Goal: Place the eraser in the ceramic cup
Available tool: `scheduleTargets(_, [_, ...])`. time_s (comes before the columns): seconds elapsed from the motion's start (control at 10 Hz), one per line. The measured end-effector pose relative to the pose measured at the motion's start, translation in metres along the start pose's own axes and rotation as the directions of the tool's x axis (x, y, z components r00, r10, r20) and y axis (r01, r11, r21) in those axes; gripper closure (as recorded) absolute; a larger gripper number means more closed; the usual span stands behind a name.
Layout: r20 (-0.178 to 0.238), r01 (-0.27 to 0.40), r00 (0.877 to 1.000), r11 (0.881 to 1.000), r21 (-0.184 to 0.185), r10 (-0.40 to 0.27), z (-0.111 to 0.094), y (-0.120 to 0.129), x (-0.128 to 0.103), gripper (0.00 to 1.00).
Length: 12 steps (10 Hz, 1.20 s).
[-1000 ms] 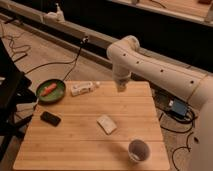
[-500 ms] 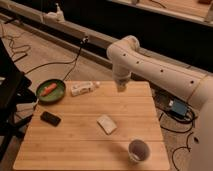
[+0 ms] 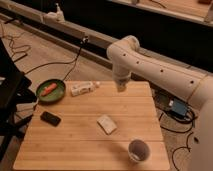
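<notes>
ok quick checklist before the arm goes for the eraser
1. Small flat black rectangular eraser lies free near the left edge of the wooden table: ok
2. Small round white ceramic cup stands upright near the front right corner: ok
3. Eraser in the gripper: not ok, it hangs above the table's far edge, well away from the eraser
4. Pale beige flat block lies between eraser and cup, touching neither: ok
5. Cup empty: cannot tell, its inside is dark

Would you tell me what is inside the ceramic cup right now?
The ceramic cup shows only a dark interior, its bottom in shadow; the eraser lies on the table, and the gripper hangs above the far edge.
</notes>
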Motion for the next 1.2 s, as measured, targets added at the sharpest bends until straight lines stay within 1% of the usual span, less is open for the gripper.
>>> scheduleTargets(0.1, [0.002, 0.0, 1.0, 1.0, -0.001, 0.0, 0.001, 0.0, -0.001, 0.79])
scheduleTargets(0.2, [0.026, -0.002, 1.0, 1.0, 0.0, 0.002, 0.006, -0.002, -0.009, 0.79])
scheduleTargets(0.4, [0.115, 0.013, 0.993, 1.0, -0.004, -0.012, 0.016, -0.001, -0.047, 0.79])
scheduleTargets(0.5, [0.168, 0.022, 0.986, 1.0, -0.01, -0.02, 0.022, 0.001, -0.067, 0.8])
scheduleTargets(0.6, [0.207, 0.029, 0.978, 1.0, -0.009, -0.027, 0.025, 0.002, -0.083, 0.85])
scheduleTargets(0.7, [0.256, 0.043, 0.966, 0.999, -0.006, -0.04, 0.027, 0.005, -0.104, 0.94])
scheduleTargets(0.8, [0.311, 0.069, 0.948, 0.998, -0.002, -0.065, 0.03, 0.01, -0.131, 0.99])
scheduleTargets(0.9, [0.346, 0.093, 0.934, 0.996, 0.003, -0.088, 0.033, 0.014, -0.151, 0.98])
scheduleTargets(1.0, [0.368, 0.108, 0.924, 0.994, 0.006, -0.102, 0.036, 0.017, -0.165, 0.94])
scheduleTargets(1.1, [0.395, 0.127, 0.911, 0.992, 0.009, -0.12, 0.042, 0.021, -0.184, 0.84])
scheduleTargets(1.2, [0.418, 0.154, 0.897, 0.988, 0.012, -0.144, 0.051, 0.024, -0.207, 0.72])
